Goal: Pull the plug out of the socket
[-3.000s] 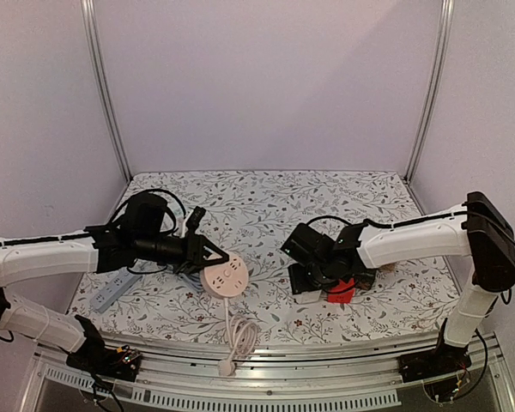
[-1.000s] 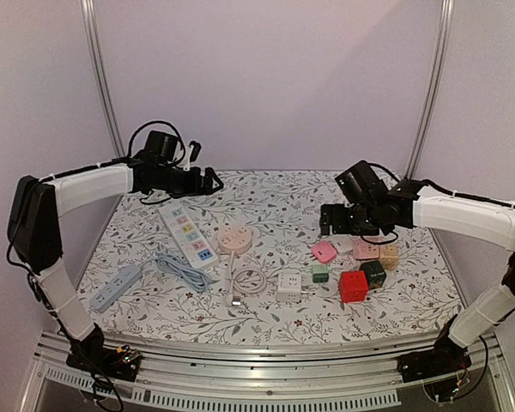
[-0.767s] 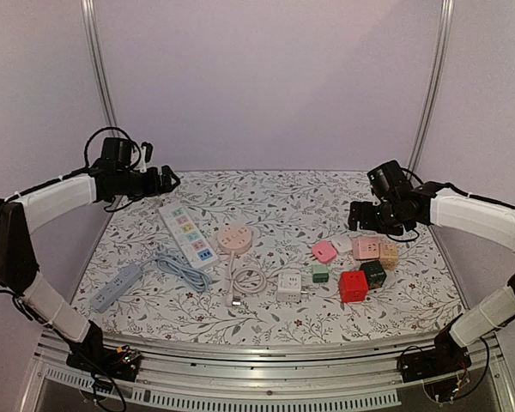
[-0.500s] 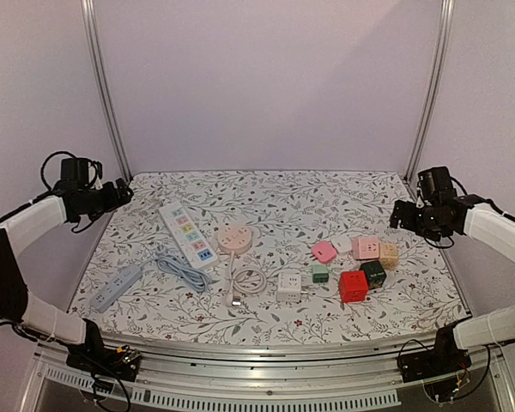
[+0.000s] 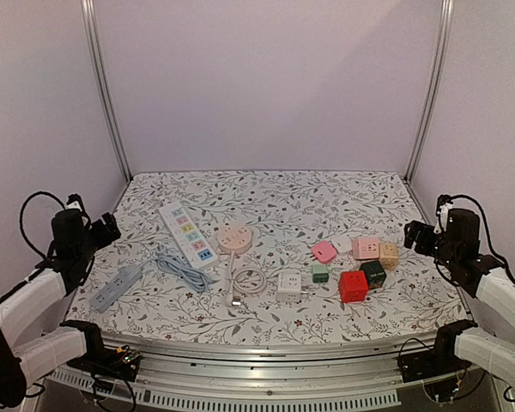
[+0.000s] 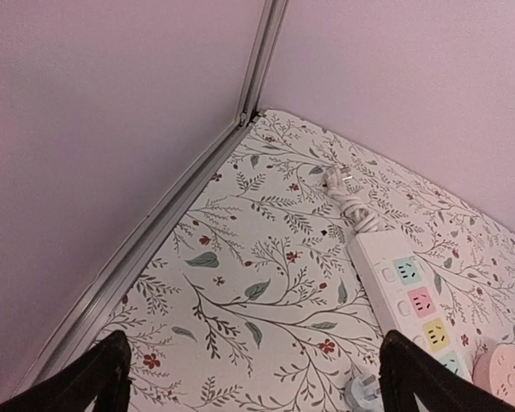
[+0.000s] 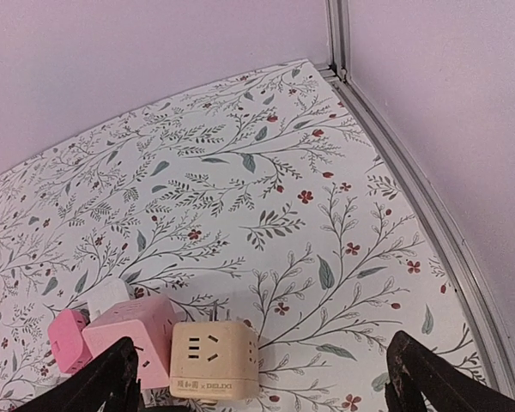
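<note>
A round pink socket (image 5: 234,238) lies mid-table, and its white cord coils toward me and ends in a plug (image 5: 232,299) lying loose on the cloth. Left of it is a white power strip (image 5: 189,234) (image 6: 409,292) with coloured outlets. A grey plug (image 6: 365,390) rests on the cloth beside that strip. My left gripper (image 5: 106,230) (image 6: 262,382) hangs open over the left edge, holding nothing. My right gripper (image 5: 415,233) (image 7: 266,378) stands open over the right edge, just right of a beige cube socket (image 5: 388,253) (image 7: 213,360).
A grey power strip (image 5: 116,287) with a blue-grey cable (image 5: 182,269) lies front left. To the right sit a white cube (image 5: 288,285), red cube (image 5: 353,286), dark green cube (image 5: 372,273), pink cube (image 5: 366,248) (image 7: 133,339) and pink adapter (image 5: 324,251). Metal frame posts (image 5: 103,94) flank the table.
Both arms have drawn back from over the table to its near left and right sides. Both grippers have opened wider and are empty.
</note>
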`<state>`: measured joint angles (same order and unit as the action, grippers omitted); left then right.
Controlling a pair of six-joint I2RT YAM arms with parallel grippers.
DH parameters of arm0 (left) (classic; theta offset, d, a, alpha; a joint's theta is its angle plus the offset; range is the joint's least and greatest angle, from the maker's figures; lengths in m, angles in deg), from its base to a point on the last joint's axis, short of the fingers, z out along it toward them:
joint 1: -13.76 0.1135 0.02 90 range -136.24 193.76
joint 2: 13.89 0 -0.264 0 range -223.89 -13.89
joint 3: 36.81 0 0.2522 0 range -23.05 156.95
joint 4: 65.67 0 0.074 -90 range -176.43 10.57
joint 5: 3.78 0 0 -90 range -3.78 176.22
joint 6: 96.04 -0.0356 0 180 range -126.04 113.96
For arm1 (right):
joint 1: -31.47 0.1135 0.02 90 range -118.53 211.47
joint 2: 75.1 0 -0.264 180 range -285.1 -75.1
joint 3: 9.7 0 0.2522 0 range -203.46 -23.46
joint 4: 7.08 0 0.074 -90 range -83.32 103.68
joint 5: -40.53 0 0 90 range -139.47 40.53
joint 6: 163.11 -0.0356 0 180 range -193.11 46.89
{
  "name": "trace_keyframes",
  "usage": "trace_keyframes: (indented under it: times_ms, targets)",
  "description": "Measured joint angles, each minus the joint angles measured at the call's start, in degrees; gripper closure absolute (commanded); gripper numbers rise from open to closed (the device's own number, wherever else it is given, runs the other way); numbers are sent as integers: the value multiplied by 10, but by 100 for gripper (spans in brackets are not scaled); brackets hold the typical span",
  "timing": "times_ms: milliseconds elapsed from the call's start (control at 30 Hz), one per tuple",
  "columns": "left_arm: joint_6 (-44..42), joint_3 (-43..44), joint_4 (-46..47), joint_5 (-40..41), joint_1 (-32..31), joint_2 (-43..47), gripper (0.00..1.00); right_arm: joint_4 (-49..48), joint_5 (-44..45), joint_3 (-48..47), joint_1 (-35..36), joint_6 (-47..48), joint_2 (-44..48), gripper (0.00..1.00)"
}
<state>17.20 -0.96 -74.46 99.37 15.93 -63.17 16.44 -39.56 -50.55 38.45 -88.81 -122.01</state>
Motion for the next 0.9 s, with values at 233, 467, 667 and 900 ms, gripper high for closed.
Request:
trace_keyframes:
  times_ms: [233,467,667,900]
  targets:
    - [-38,-54,67,34,-22,38,1,-122,31,127,0,31,125,1]
    - [-62,-76,93,37,-45,18,0,-161,64,161,0,54,151,1]
    - [-69,-96,108,37,-45,17,0,-164,72,166,0,57,149,1]
    - [-70,-96,115,40,-45,11,0,-168,73,166,0,61,132,1]
